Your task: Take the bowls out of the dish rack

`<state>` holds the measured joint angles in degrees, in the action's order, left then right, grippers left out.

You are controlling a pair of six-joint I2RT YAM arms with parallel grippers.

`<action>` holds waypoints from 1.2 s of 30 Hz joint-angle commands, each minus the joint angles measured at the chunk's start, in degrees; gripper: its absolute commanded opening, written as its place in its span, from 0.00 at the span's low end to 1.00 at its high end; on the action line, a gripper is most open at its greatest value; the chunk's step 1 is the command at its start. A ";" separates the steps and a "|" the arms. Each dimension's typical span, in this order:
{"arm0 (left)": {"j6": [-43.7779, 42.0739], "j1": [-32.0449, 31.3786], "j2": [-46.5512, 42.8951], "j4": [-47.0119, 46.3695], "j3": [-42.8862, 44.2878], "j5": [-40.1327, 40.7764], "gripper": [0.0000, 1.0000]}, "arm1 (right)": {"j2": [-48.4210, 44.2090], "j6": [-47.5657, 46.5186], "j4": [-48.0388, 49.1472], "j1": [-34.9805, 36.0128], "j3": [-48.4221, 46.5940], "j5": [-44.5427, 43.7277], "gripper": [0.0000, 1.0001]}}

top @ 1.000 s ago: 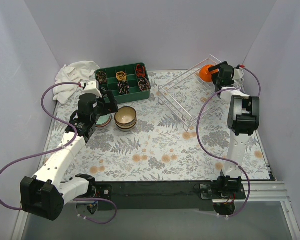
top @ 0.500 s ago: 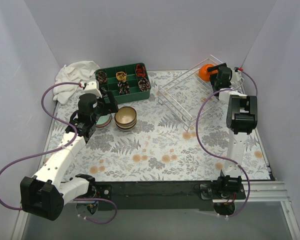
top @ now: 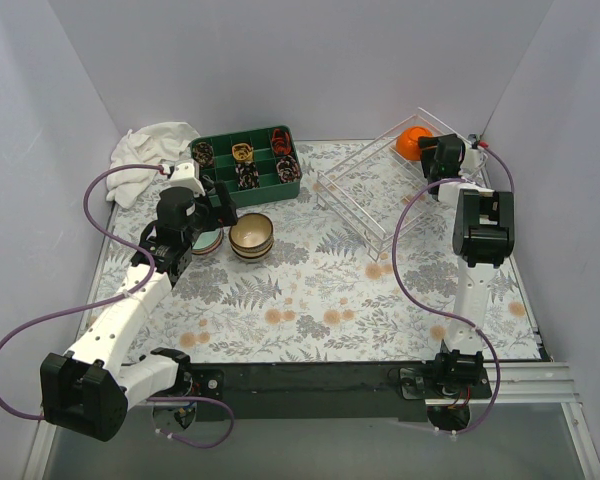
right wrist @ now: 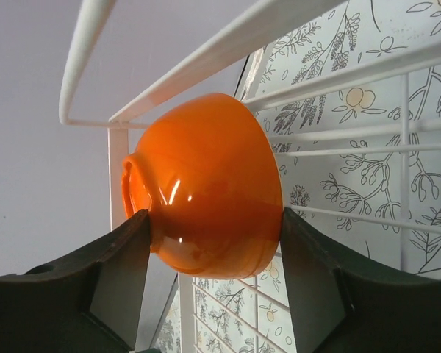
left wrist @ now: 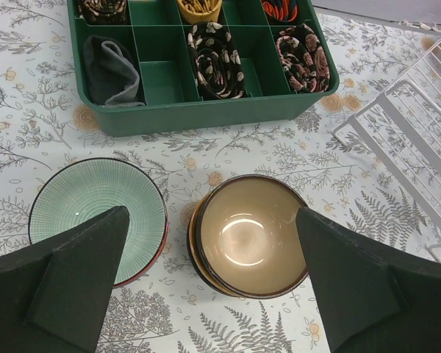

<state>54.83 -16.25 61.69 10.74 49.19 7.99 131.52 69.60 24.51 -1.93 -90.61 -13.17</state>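
An orange bowl [top: 414,142] [right wrist: 206,184] stands on edge in the far right corner of the white wire dish rack [top: 365,195] [right wrist: 353,81]. My right gripper [top: 440,152] [right wrist: 214,220] is shut on it, one finger against each side. A tan bowl [top: 251,236] [left wrist: 250,235], stacked on another, sits on the table left of the rack, next to a green ribbed bowl [top: 206,240] [left wrist: 95,206]. My left gripper [top: 218,205] [left wrist: 212,213] hovers over these bowls, open, holding nothing.
A green divided tray [top: 280,185] [left wrist: 206,110] of small items stands at the back behind the bowls. A white cloth [top: 150,150] lies in the back left corner. Walls close in on three sides, the right one near the rack.
My right gripper has closed from open onto the orange bowl, which has shifted slightly toward the back. The left arm has not moved.
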 commanded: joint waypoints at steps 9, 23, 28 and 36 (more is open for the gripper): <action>-0.95 -0.18 -1.40 -0.81 -0.41 -1.05 0.98 | -7.06 0.62 4.84 -0.79 10.18 1.21 0.52; -0.95 -0.18 -3.33 -1.69 -0.94 -1.66 0.98 | -18.67 -7.98 6.86 -1.40 18.27 8.07 0.47; -0.86 -0.18 -3.95 -1.87 -1.02 -2.10 0.98 | -21.75 -11.41 6.86 -1.40 19.85 12.72 0.45; -0.86 -0.18 -3.68 -2.04 -1.11 -2.98 0.98 | -28.15 -19.23 6.78 -1.41 22.84 19.31 0.45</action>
<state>54.81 -16.25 59.35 9.80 48.45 5.96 109.23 55.64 27.90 -3.03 -68.49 1.32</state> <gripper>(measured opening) 0.982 0.724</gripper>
